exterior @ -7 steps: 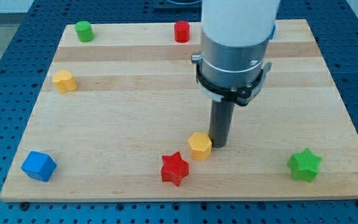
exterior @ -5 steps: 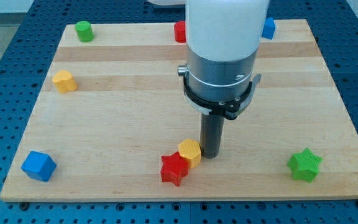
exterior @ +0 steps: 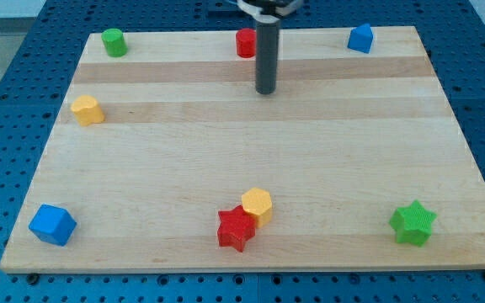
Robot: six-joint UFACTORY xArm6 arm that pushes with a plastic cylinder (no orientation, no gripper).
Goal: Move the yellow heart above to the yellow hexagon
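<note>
The yellow heart [exterior: 87, 109] lies near the board's left edge, in the upper half. The yellow hexagon [exterior: 258, 204] sits low in the middle of the board, touching the red star [exterior: 236, 228] at its lower left. My tip [exterior: 265, 91] stands on the board near the view's top centre, just below and to the right of the red cylinder [exterior: 246, 42]. It is far from both yellow blocks and touches no block.
A green cylinder [exterior: 114, 41] is at the top left, a blue block [exterior: 361, 38] at the top right, a blue cube [exterior: 53, 224] at the bottom left, a green star [exterior: 413, 222] at the bottom right. The wooden board [exterior: 352, 151] lies on a blue perforated table.
My tip pushed the yellow hexagon left against the red star, then moved away from it to the view's top centre. The arm's body has left most of the view.
</note>
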